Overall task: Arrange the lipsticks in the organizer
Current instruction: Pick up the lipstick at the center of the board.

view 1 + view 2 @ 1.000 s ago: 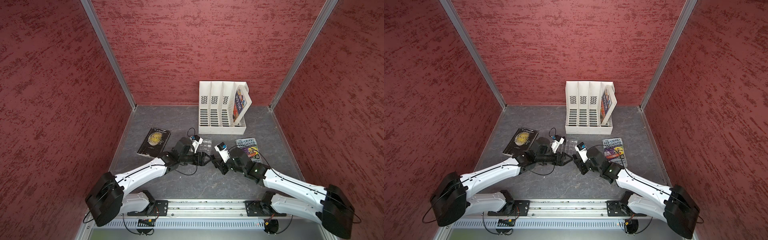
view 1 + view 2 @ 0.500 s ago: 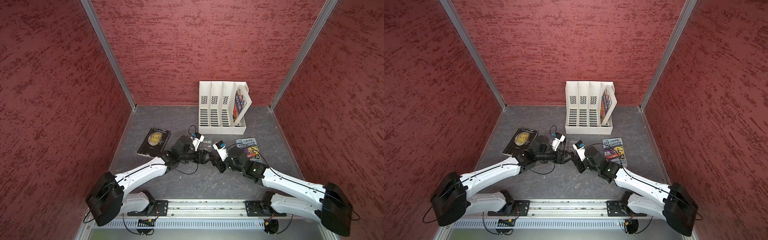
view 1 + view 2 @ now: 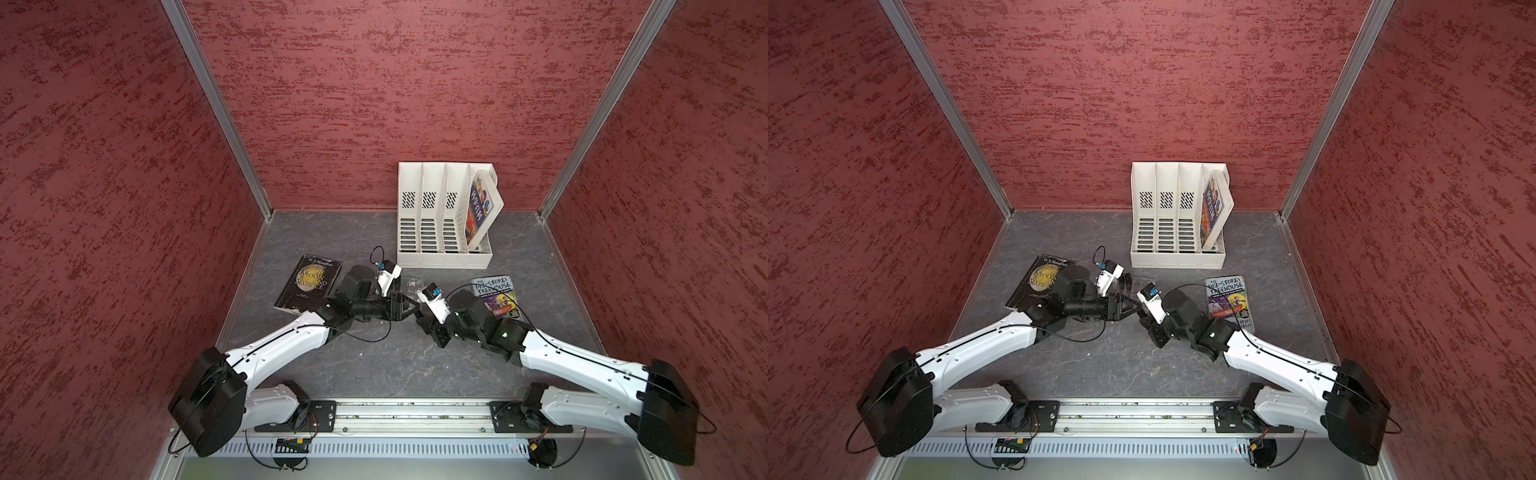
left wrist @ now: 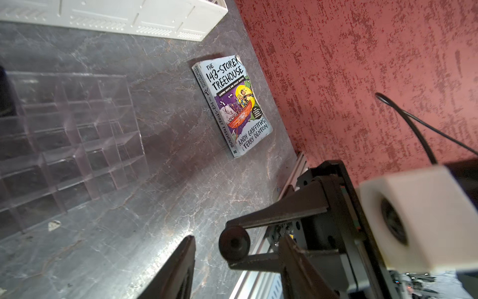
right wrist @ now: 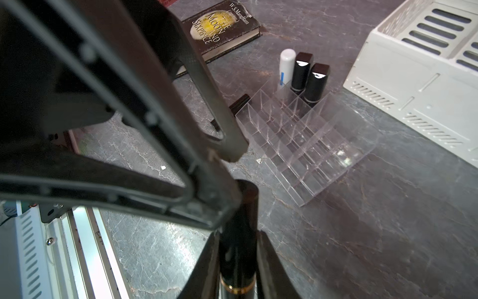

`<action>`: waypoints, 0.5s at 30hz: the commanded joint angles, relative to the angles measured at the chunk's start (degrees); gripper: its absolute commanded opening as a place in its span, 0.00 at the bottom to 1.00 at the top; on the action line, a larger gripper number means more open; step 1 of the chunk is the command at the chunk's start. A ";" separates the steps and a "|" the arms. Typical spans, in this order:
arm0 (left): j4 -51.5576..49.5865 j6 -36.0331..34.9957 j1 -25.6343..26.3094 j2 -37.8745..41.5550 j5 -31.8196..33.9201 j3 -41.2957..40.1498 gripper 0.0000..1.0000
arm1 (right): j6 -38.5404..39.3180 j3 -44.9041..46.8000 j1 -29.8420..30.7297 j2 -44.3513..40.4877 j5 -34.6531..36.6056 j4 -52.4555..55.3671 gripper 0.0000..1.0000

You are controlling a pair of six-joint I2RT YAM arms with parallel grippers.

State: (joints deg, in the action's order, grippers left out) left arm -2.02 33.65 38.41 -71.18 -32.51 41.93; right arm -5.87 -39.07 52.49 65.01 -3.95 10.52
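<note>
The right pincer point(image 5: 238, 235) pinches a black lipstick point(image 5: 245, 199). The left pincer point(image 4: 238, 236) is spread around its tip. Three lipsticks point(image 5: 301, 70) stand in the organizer point(image 5: 310, 155), mid-tabletop point(image 3: 374, 365).

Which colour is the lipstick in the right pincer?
The lipstick is glossy black with a gold band; clearest in the right wrist view.

White slotted file rack point(image 3: 432, 224): four compartments, set at rear of table, close to back wall. Colourful book point(image 3: 480, 208): stood tilted in rightmost compartment, top edge leaned outward past rack's side. Dark hardback titled "The Moon and Sixpence" point(image 3: 309, 282): laid flat, cover up, on left side of table. Paperback titled "The 143-Storey Treehouse" point(image 4: 232, 106): laid flat on right side, near wall. Grey marbled tabletop point(image 3: 374, 365) enclosed on three sides by red textured walls point(image 3: 395, 83). Aluminium rail point(image 3: 395, 411) fixed along front edge.
</note>
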 commanded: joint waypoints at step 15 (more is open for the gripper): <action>-2.79 -1.30 0.37 -4.47 -2.87 3.26 0.20 | 5.99 -5.25 2.35 3.21 4.77 1.42 0.15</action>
State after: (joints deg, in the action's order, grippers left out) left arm -3.86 33.50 38.68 -75.02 -34.65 43.40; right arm -1.23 -42.04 54.22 67.92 -1.02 11.86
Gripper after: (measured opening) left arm 0.227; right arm 0.241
